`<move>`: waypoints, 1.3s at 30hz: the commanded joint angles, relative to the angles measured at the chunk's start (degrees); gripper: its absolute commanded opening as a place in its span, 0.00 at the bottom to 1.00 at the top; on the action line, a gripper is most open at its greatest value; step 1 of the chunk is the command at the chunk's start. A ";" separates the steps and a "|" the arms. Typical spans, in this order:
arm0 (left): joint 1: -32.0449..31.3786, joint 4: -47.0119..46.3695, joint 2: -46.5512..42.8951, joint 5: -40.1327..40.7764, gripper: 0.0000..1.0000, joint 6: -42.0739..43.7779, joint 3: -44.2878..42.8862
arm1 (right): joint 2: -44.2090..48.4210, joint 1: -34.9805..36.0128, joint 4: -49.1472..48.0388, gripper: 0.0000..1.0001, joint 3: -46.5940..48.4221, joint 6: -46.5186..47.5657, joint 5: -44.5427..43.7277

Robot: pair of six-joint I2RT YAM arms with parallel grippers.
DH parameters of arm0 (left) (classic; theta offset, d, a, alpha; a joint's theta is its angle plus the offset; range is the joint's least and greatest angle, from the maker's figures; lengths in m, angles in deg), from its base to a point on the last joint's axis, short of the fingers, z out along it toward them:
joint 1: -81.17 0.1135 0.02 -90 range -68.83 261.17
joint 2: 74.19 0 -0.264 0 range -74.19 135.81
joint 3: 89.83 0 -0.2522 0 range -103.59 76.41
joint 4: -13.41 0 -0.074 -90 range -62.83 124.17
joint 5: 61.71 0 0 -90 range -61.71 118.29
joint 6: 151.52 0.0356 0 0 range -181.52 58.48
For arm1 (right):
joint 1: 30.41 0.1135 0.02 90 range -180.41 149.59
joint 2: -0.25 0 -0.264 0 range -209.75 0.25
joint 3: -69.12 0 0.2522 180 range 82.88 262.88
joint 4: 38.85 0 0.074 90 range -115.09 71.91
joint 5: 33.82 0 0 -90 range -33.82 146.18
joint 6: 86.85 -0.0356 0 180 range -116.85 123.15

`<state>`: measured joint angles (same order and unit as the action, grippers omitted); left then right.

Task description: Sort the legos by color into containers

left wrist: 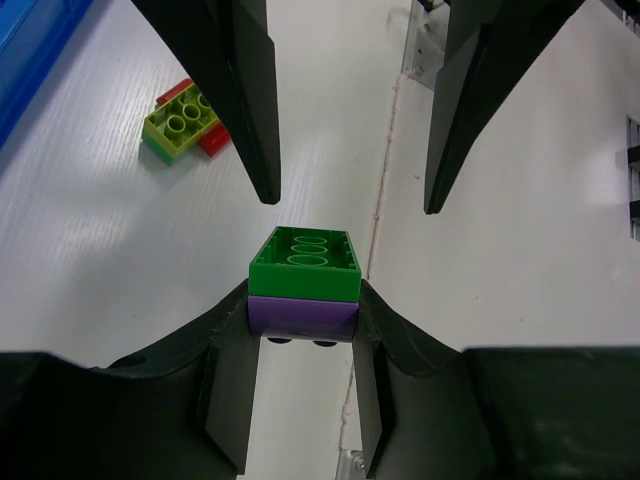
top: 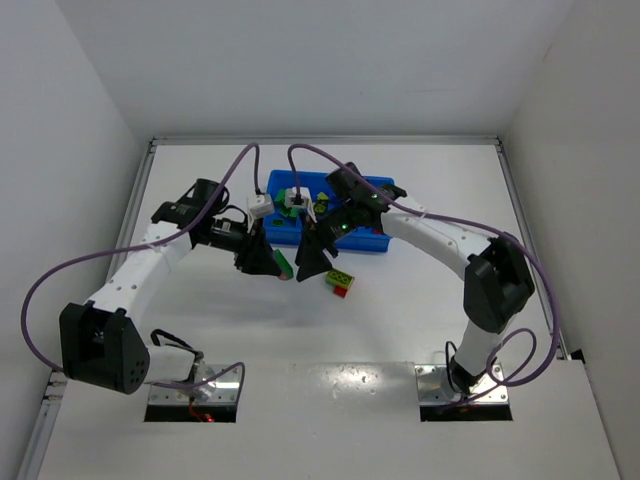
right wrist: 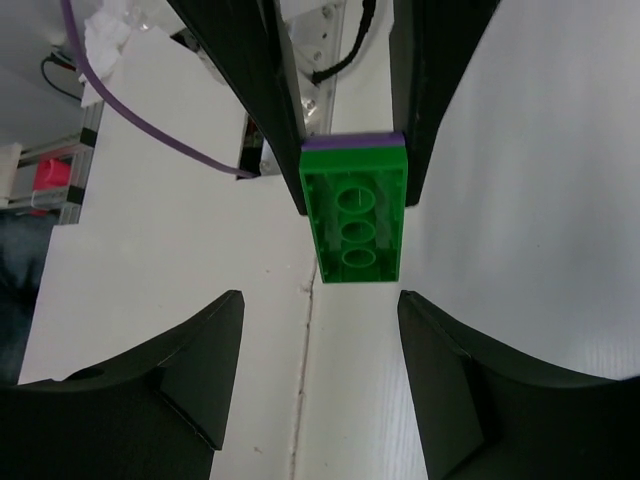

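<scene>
My left gripper (left wrist: 303, 308) is shut on a two-brick lego stack, gripping the purple brick (left wrist: 303, 318), while the green brick (left wrist: 305, 262) sticks out past the fingertips. My right gripper (right wrist: 320, 300) faces it, open, with its tips just short of the green brick (right wrist: 355, 215) and not touching it. From above, both grippers meet over the table in front of the blue tray (top: 385, 241), left gripper (top: 262, 256) and right gripper (top: 312, 258) with the stack (top: 284, 265) between them. A yellow-green and red stack (top: 340, 282) lies on the table nearby.
The right arm's wrist and cables cover much of the tray's compartments; a few green legos (top: 322, 205) show inside. The tray's blue wall (left wrist: 30, 50) and the yellow-green and red stack (left wrist: 185, 125) lie left of the grippers in the left wrist view. White walls enclose the table.
</scene>
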<state>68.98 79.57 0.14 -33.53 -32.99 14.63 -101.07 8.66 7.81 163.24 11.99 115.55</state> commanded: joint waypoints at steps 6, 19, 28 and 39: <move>0.06 0.07 1.44 -4.27 0.02 2.32 -2.12 | -0.46 -0.31 -8.11 0.64 2.61 -4.79 4.70; 0.06 1.65 1.44 -5.33 0.02 3.37 -2.65 | -2.13 -0.31 -15.50 0.64 2.00 -10.60 -0.66; -0.47 1.65 1.44 -5.85 0.02 3.37 -2.65 | -3.89 -0.31 -16.03 0.58 3.05 -11.83 1.18; -0.47 1.65 2.58 -5.85 0.02 3.90 -2.65 | -3.89 0.31 -16.03 0.48 3.05 -11.83 6.10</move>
<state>68.83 81.56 2.19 -36.05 -30.67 14.13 -104.83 8.72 -5.65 164.24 -0.12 118.55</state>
